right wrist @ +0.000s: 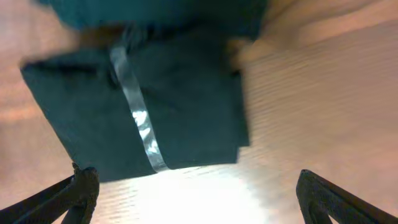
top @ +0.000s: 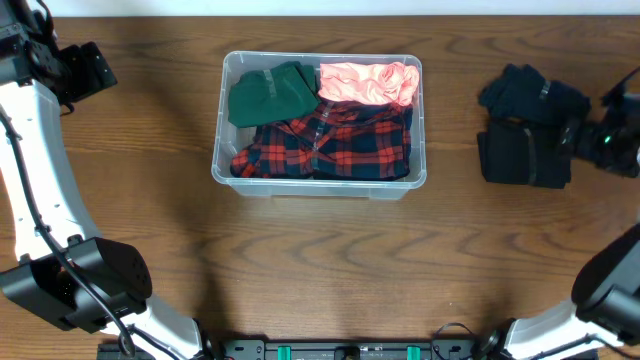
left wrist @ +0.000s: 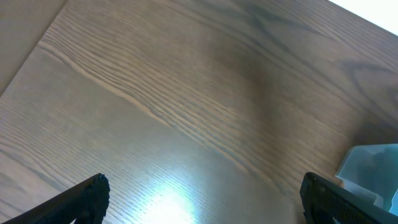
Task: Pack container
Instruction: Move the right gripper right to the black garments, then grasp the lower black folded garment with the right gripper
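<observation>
So the container (top: 320, 188) sits mid table (top: 320, 270) holding clothes (top: 325, 140), right gripper (right wrist: 198, 186) spread wide over the dark garment (right wrist: 143, 106), likely lining up a grab, left gripper (left wrist: 202, 193) spread too, parked aside.

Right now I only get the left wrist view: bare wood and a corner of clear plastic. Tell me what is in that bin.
Observer: The container holds three garments: a green one, a pink one and a red plaid shirt.
Operator: Report what lies outside it.
Observer: Dark clothing lies on the table, on the robot's right of the container.
Operator: Give me the right arm's situation.
Observer: The right gripper has a folded dark piece with a shiny strip just ahead of its open jaws, and it holds nothing.
</observation>
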Motion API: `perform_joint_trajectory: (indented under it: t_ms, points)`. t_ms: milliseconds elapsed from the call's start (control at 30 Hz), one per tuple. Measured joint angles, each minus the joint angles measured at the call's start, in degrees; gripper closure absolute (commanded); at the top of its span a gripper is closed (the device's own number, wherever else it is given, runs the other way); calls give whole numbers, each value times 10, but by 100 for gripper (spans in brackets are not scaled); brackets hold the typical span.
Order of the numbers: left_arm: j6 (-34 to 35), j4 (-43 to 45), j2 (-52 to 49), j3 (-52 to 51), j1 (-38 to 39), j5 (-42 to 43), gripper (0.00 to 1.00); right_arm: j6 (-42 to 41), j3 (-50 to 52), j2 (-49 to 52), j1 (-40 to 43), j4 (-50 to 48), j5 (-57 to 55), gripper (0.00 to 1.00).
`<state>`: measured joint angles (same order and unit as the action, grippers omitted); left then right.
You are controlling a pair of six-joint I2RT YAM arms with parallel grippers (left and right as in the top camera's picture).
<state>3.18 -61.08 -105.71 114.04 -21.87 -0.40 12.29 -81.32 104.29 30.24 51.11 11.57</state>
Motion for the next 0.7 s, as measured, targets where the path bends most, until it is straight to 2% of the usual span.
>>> perform_joint_trajectory:
  t_ms: [267, 533, 700]
  points:
    - [0, 0, 0, 0, 0, 0, 2, 86, 8, 87, 44, -40, 120, 1]
    - [0, 0, 0, 0, 0, 0, 2, 113, 8, 153, 49, -105, 183, 1]
    - [0, 0, 0, 0, 0, 0, 2, 113, 8, 160, 49, -128, 202, 7]
